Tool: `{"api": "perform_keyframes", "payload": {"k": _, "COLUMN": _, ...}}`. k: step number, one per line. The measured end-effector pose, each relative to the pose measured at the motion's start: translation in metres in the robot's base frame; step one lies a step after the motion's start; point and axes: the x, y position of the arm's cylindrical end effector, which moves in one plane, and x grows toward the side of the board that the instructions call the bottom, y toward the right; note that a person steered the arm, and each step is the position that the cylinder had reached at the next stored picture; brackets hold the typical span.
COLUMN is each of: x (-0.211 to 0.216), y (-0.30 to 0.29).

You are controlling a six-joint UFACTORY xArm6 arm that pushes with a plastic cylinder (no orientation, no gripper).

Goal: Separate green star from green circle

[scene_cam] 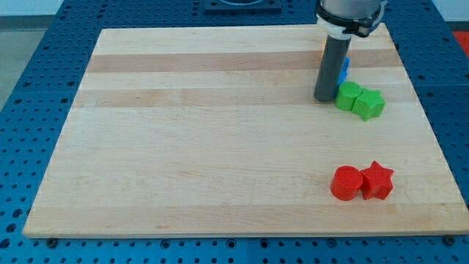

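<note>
My tip (325, 98) is a plain rod with no fingers to open or close, and it stands just beside the green circle (348, 96), on its left. The green star (369, 103) touches the circle's right side, near the board's (220, 147) right edge. I judge the separation is only starting; the next push should go between the two, not drive them together.

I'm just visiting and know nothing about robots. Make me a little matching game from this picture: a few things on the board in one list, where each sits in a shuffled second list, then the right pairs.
Things:
1. green star
2. green circle
3. red star
4. my tip

Places:
A. just left of the green circle
B. touching the red circle, on its right
C. right-hand piece of the green pair
D. between the rod and the green star

Pairs: 1-C, 2-D, 3-B, 4-A
</note>
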Motion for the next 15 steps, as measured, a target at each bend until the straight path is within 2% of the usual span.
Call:
{"api": "perform_keyframes", "payload": {"k": 1, "x": 0.0, "y": 0.0}}
{"api": "perform_keyframes", "payload": {"k": 3, "x": 0.06, "y": 0.0}}
{"api": "perform_keyframes", "payload": {"k": 4, "x": 0.061, "y": 0.0}}
{"api": "perform_keyframes", "payload": {"k": 5, "x": 0.081, "y": 0.017}}
{"api": "perform_keyframes", "payload": {"k": 6, "x": 0.097, "y": 0.066}}
{"api": "perform_keyframes", "payload": {"k": 7, "x": 0.096, "y": 0.133}}
{"api": "perform_keyframes", "payload": {"k": 8, "x": 0.074, "y": 0.181}}
{"api": "perform_keyframes", "payload": {"k": 9, "x": 0.031, "y": 0.184}}
{"api": "perform_keyframes", "payload": {"k": 10, "x": 0.012, "y": 0.184}}
{"api": "perform_keyframes", "payload": {"k": 11, "x": 0.012, "y": 0.178}}
{"api": "perform_keyframes", "payload": {"k": 12, "x": 0.012, "y": 0.133}}
{"api": "perform_keyframes", "payload": {"k": 13, "x": 0.012, "y": 0.115}}
{"api": "perform_keyframes", "payload": {"k": 15, "x": 0.022, "y": 0.099}}
